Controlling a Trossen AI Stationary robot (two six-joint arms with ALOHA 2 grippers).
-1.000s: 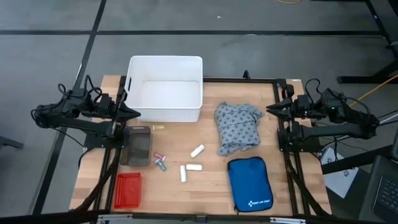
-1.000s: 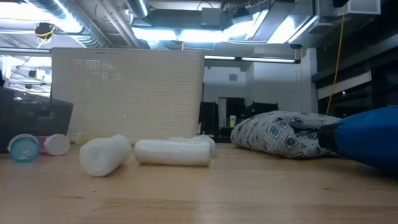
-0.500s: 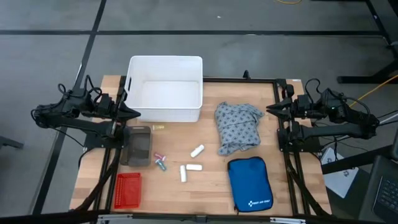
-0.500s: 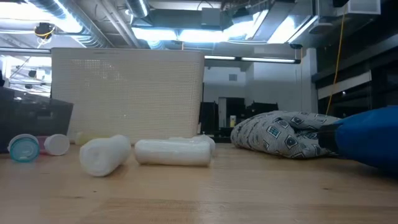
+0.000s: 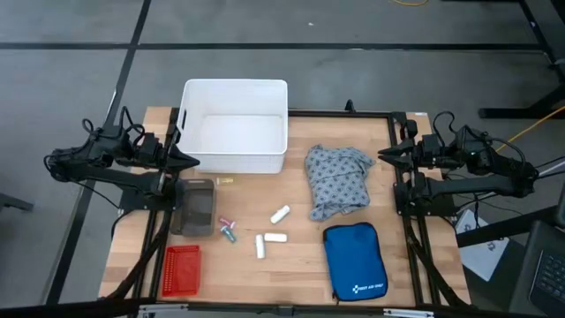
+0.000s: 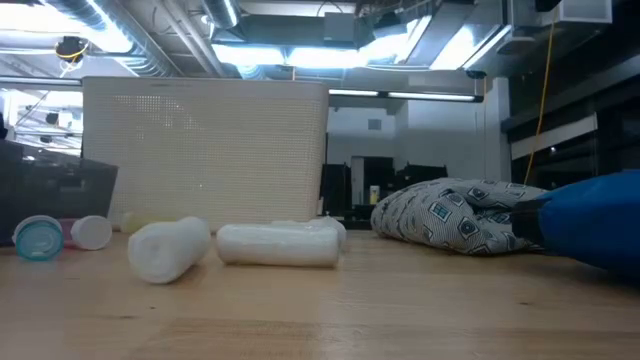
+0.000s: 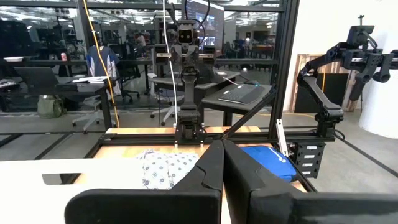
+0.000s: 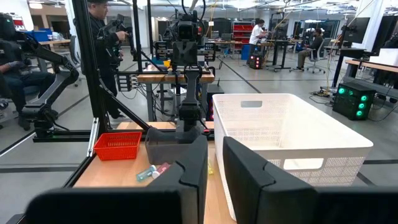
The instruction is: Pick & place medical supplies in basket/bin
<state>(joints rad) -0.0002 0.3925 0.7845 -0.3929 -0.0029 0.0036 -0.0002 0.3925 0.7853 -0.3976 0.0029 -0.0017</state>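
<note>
Nothing has moved since the earlier frames. We see the left pincer (image 5: 192, 162) pressed together at the white tub's (image 5: 235, 88) left side, and the right pincer (image 5: 383, 155) slightly spread, well to the tub's right. On the worktop (image 5: 291, 256) the garment (image 5: 336, 180) lies right of the tub, three white rolls (image 5: 271, 238) and tiny vials (image 5: 227, 230) below it, the red basket (image 5: 183, 268) farther down-left. The low view cuts off the blue pouch (image 6: 590, 232) and hides the basket.
</note>
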